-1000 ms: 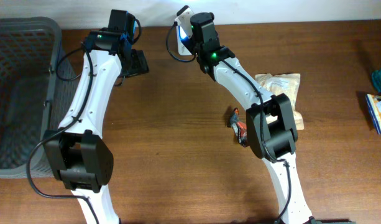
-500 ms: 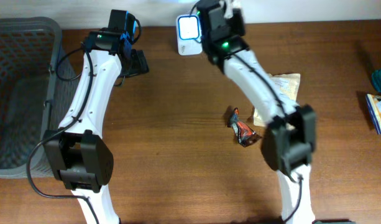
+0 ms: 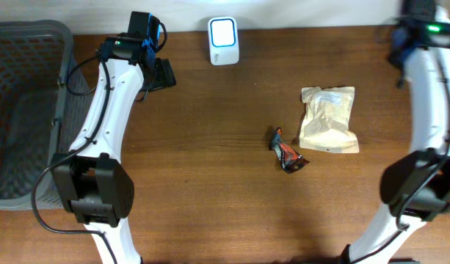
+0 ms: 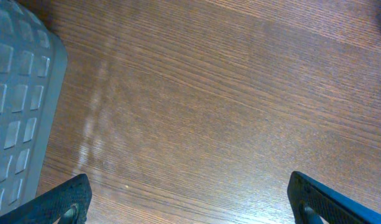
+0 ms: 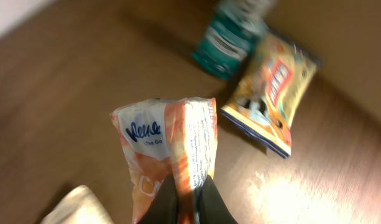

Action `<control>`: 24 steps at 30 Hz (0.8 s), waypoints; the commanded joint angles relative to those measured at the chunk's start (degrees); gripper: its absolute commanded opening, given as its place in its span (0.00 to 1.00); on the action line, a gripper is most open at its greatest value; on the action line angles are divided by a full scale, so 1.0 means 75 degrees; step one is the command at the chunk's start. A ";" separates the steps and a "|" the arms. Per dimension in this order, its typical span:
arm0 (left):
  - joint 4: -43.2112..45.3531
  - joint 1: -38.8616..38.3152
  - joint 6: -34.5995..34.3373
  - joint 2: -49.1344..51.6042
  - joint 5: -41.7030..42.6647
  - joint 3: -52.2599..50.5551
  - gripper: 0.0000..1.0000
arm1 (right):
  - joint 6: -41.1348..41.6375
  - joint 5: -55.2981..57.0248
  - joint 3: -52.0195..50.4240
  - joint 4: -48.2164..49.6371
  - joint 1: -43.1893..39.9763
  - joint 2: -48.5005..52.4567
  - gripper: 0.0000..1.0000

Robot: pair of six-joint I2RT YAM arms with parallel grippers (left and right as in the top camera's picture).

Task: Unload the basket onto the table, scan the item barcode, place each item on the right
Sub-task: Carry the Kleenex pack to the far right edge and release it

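The item is an orange and white tissue pack [image 5: 171,143] with blue lettering, and my right gripper [image 5: 191,194] is shut on its lower edge. It hangs above the table's far right part. The overhead view shows only the right arm [image 3: 430,66] at the back right corner, blurred, and the pack is hidden there. The white scanner [image 3: 223,40] with a lit blue-white face stands at the back middle, far from the pack. My left gripper [image 4: 193,208] stands open over bare wood beside the basket, holding nothing.
A grey mesh basket [image 3: 26,110] fills the left side. A beige pouch [image 3: 327,119] and a small dark red wrapper [image 3: 287,155] lie mid-table. Below the held pack lie a teal bottle [image 5: 234,37] and a yellow snack bag [image 5: 271,93].
My right arm has swung from the scanner across to the far right of the table, carrying the pack. The scanner now shows uncovered. The left arm has not moved.
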 commanded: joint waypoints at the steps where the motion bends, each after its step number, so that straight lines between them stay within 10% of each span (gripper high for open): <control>1: -0.0012 -0.0041 -0.0096 0.0119 -0.0026 -0.0006 0.99 | 0.0297 -0.1003 -0.0551 0.0061 -0.1020 -0.0020 0.04; 24: -0.0015 -0.0035 -0.0096 0.0119 -0.0026 -0.0006 0.99 | 0.0297 -0.1011 -0.2072 0.2885 -0.3853 0.0353 0.05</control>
